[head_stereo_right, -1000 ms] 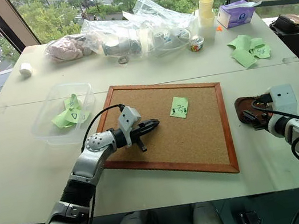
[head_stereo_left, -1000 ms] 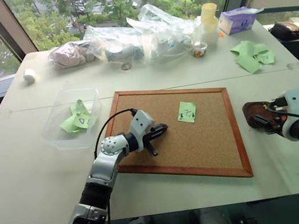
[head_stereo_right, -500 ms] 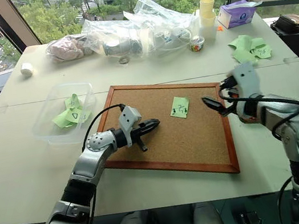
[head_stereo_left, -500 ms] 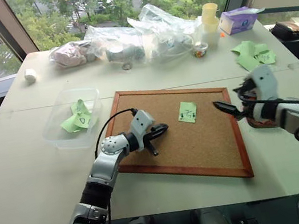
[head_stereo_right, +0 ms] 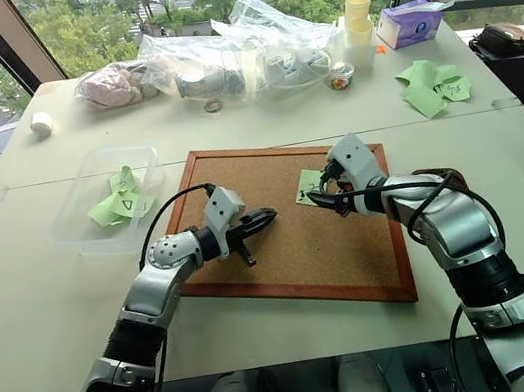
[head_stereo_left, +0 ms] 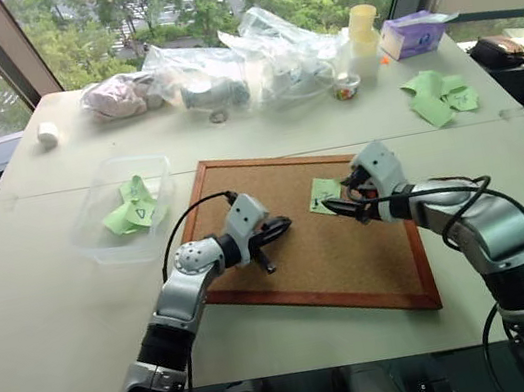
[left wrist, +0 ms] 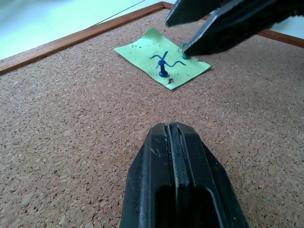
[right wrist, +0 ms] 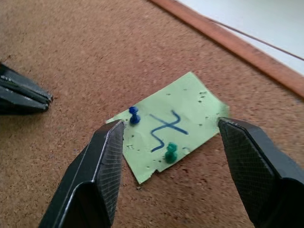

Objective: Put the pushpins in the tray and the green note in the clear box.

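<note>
right gripper (right wrist: 168,142) jaws wide open over the green note (right wrist: 171,126), left gripper (left wrist: 178,156) shut on the cork board (left wrist: 71,142)

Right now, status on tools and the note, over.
Left tool shut, resting on cork board. Right tool open over green note. Two pushpins in it.
</note>
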Action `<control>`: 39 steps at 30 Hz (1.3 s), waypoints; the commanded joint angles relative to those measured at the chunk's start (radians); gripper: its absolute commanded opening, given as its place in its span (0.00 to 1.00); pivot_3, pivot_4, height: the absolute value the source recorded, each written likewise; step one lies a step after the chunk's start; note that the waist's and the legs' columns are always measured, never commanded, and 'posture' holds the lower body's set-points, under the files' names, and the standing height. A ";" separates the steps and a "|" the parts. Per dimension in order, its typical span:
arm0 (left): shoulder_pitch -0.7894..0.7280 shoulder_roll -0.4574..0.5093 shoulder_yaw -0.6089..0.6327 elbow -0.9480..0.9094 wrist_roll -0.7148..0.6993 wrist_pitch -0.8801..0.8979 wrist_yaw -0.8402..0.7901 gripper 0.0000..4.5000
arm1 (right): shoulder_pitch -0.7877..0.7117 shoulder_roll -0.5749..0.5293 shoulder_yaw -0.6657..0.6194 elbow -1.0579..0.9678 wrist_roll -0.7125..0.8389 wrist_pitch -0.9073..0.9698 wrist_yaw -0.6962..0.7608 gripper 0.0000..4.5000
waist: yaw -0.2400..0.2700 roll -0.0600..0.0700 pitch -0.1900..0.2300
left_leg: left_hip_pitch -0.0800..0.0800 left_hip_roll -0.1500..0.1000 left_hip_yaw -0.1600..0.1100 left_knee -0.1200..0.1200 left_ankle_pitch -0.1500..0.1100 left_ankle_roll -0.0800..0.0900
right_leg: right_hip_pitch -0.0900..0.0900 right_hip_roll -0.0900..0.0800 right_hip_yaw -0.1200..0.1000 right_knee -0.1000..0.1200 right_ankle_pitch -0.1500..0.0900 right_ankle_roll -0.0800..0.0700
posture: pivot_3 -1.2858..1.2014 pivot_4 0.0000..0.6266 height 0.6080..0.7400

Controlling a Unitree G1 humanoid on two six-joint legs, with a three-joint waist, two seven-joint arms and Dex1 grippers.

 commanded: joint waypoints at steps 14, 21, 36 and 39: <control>0.035 0.022 -0.006 -0.004 0.009 0.043 0.010 0.00 | 0.013 0.011 0.012 0.023 -0.047 -0.043 0.021 0.02 | -0.006 0.000 0.000 | 0.000 0.000 0.000 0.000 0.000 0.000 | 0.000 0.000 0.000 0.000 0.000 0.000 | 0.52 0.24 1.00; 0.032 0.022 -0.006 0.002 0.010 0.042 0.009 0.00 | 0.012 0.003 -0.040 -0.026 -0.029 -0.006 0.015 0.02 | -0.006 0.000 0.000 | 0.000 0.000 0.000 -0.001 0.000 0.000 | 0.000 0.000 0.000 0.000 0.000 0.000 | 0.52 0.24 1.00; 0.024 0.020 -0.027 0.039 0.024 0.036 0.004 0.00 | 0.019 -0.069 -0.293 -0.226 0.078 0.181 -0.054 0.02 | -0.003 0.000 0.000 | -0.001 0.001 0.000 0.000 -0.002 0.004 | -0.001 -0.001 0.000 0.000 0.000 0.000 | 0.52 0.24 1.00; 0.017 0.021 -0.025 0.048 0.025 0.028 0.002 0.00 | 0.096 -0.104 -0.400 -0.220 0.069 0.197 -0.076 0.02 | 0.001 0.000 0.000 | -0.001 0.000 0.000 0.000 -0.002 0.004 | -0.001 -0.002 0.000 0.000 0.000 0.000 | 0.52 0.24 1.00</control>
